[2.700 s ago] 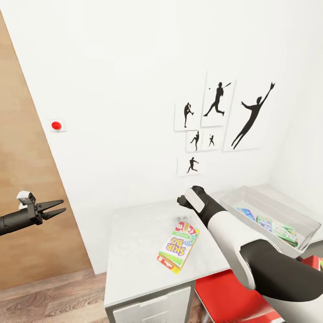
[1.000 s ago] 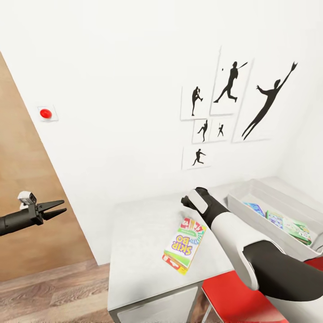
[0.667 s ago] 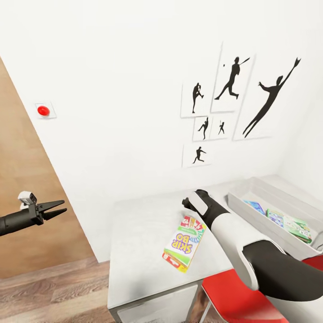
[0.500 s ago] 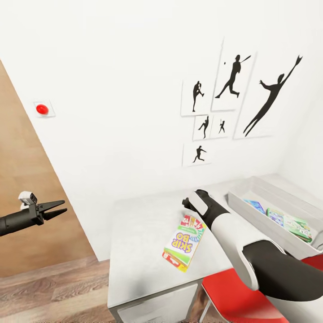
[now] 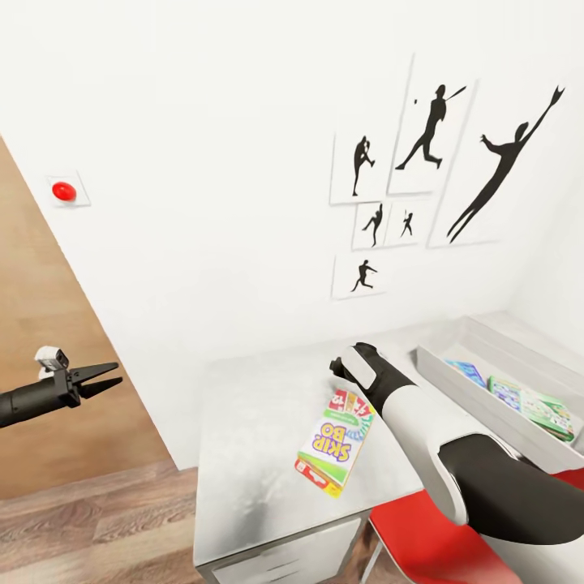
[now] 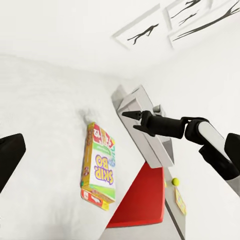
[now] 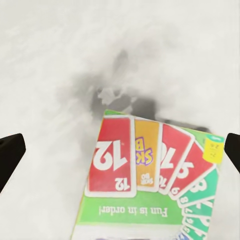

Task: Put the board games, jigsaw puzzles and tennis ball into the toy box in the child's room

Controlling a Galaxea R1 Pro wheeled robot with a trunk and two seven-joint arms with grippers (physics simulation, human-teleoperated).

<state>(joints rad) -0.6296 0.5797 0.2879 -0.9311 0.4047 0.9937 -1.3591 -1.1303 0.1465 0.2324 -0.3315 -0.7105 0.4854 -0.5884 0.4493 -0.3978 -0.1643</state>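
Head view at centre frame: a board game (image 5: 334, 442), its yellow, green and red cover reading SKIP BO, lies flat on the white desk (image 5: 251, 454), angled toward the desk's lower edge. The right gripper (image 5: 339, 367) hangs just above the box's far end, wrist bent downward, a pose that suggests a grasp is being lined up. In the right wrist view the printed cards of the cover (image 7: 145, 175) lie between two dark fingertips (image 7: 10, 152) set wide apart at the frame's edges, not yet touching the box.

At the right edge of the head view sits the light grey toy box (image 5: 454, 383) on the same desk, well apart from the game; coloured flat items already lie inside it, though what they are is too small to tell. A lift and a carry toward the right would likely be needed.

A red chair (image 5: 430, 539) stands at lower right, beside the desk. The left gripper (image 5: 104, 380) is held out at the left edge over the wood floor (image 5: 89, 527), fingers parted and empty, clear of the work. Black sports silhouettes (image 5: 430, 162) mark the white wall above.
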